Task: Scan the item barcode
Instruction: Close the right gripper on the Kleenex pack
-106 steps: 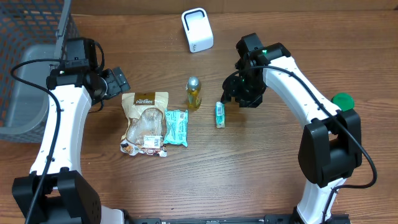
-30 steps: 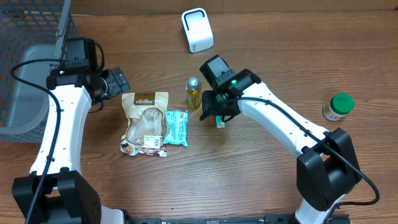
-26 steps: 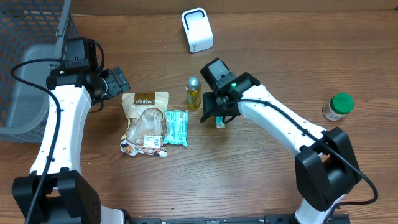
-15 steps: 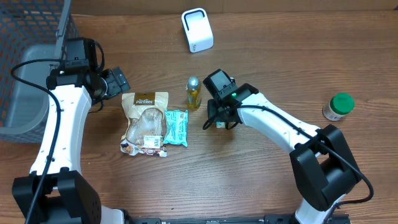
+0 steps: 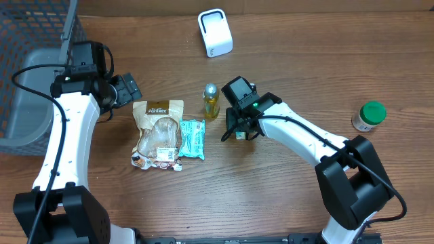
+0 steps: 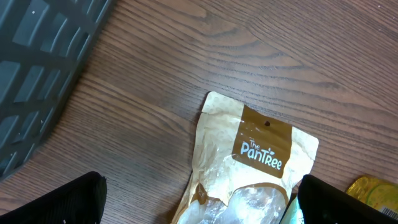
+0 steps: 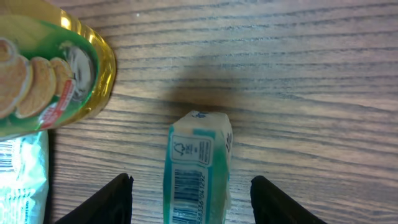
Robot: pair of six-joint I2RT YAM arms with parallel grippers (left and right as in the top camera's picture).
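Observation:
A small teal-and-white box point(image 7: 198, 168) lies on the wood table with its barcode facing up. My right gripper point(image 7: 193, 200) hangs open over it. One finger point(image 7: 112, 200) stands left of the box and the other right of it, neither touching. From overhead the right gripper point(image 5: 237, 126) covers most of the box point(image 5: 239, 135). The white scanner point(image 5: 215, 32) stands at the back of the table. My left gripper point(image 5: 129, 89) is open above the top edge of a tan PanTree pouch point(image 6: 255, 162), with nothing between its fingers point(image 6: 62, 202).
A yellow bottle point(image 5: 211, 100) stands just left of the right gripper. A teal packet point(image 5: 192, 138) lies beside the pouch point(image 5: 157, 129). A green-lidded jar point(image 5: 369, 115) sits far right. A grey plastic basket point(image 5: 34, 27) fills the upper left edge.
The right arm swung left from beside the box, then settled down over it with the fingers either side. In the last half second it barely moved. The left arm stayed still.

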